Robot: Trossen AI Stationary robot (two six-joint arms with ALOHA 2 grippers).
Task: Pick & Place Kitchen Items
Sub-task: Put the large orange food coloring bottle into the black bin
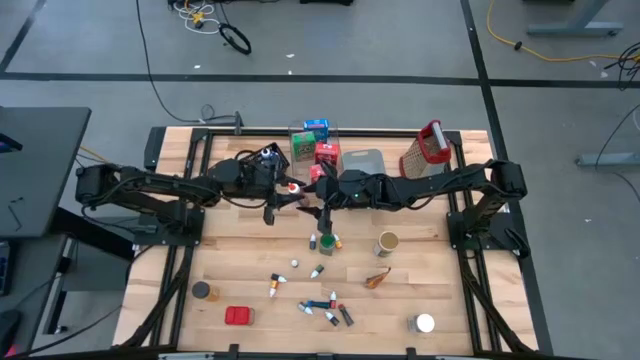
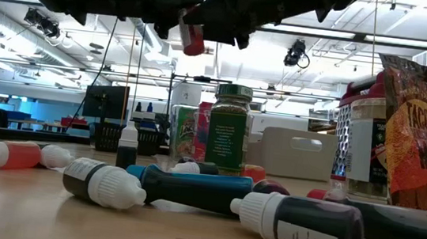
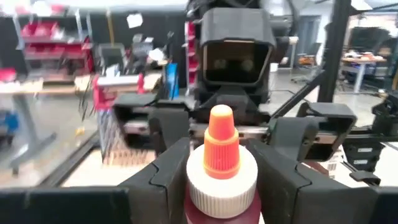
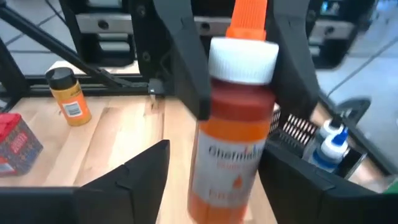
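Note:
A small bottle (image 1: 292,186) of red-orange liquid, with a white cap and an orange tip, hangs high above the table's middle, between my two grippers. My left gripper (image 1: 287,190) comes from the table's left and is shut on it. My right gripper (image 4: 217,158) comes from the right and is open. Its two fingers stand on either side of the bottle's lower body (image 4: 227,180) with a gap on each side. In the low view the bottle (image 2: 192,39) shows below the dark grippers, well clear of the things on the table. My left gripper pinches the bottle between its two fingers (image 3: 165,180) at the white cap (image 3: 222,183) and the body just under it (image 4: 239,102). The fingers come level from the table's left. The bottle stands roughly upright, tip up, lifted clear of the table.
Below lie a green-lidded jar (image 1: 326,243), several small bottles (image 1: 320,305), a red box (image 1: 238,316), round cans (image 1: 387,243) and an orange packet (image 1: 378,278). At the far edge stand a clear bin (image 1: 315,145) with boxes, a grey bin (image 1: 362,162) and a grater (image 1: 428,150).

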